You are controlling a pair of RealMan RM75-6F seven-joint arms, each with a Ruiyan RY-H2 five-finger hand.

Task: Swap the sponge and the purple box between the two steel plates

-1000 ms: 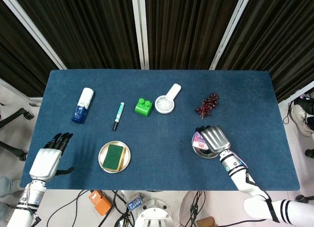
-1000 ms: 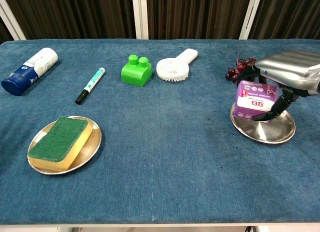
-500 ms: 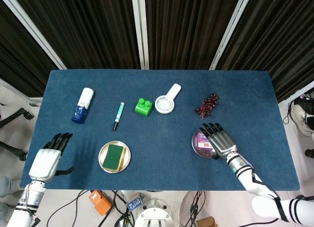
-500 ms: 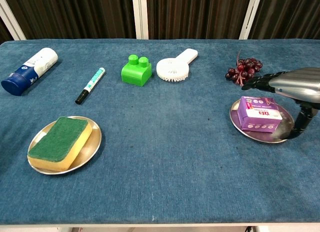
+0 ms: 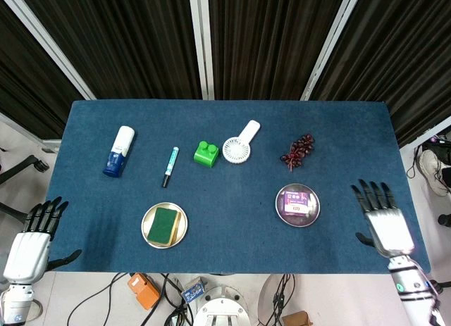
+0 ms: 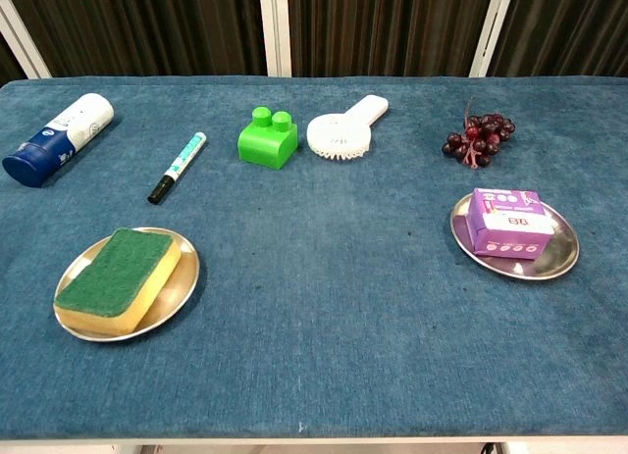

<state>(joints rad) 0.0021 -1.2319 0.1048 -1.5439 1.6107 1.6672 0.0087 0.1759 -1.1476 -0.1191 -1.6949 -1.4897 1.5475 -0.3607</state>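
The green-and-yellow sponge [image 5: 163, 224] [image 6: 120, 278] lies on the left steel plate [image 5: 180, 236] [image 6: 183, 289]. The purple box [image 5: 297, 202] [image 6: 508, 222] lies flat on the right steel plate [image 5: 311, 217] [image 6: 557, 260]. My left hand [image 5: 29, 244] hangs off the table's near left corner, fingers spread and empty. My right hand [image 5: 380, 219] is over the table's near right end, well right of the box's plate, fingers spread and holding nothing. Neither hand shows in the chest view.
Along the far half of the blue table [image 5: 232, 171] lie a white-and-blue bottle [image 5: 118, 151], a marker pen [image 5: 170, 165], a green toy brick [image 5: 206, 153], a white hand fan [image 5: 238, 143] and a bunch of dark grapes [image 5: 298, 151].
My right hand let go of the purple box, which settled flat on its plate, and drew back to the right. My left hand moved left, off the table.
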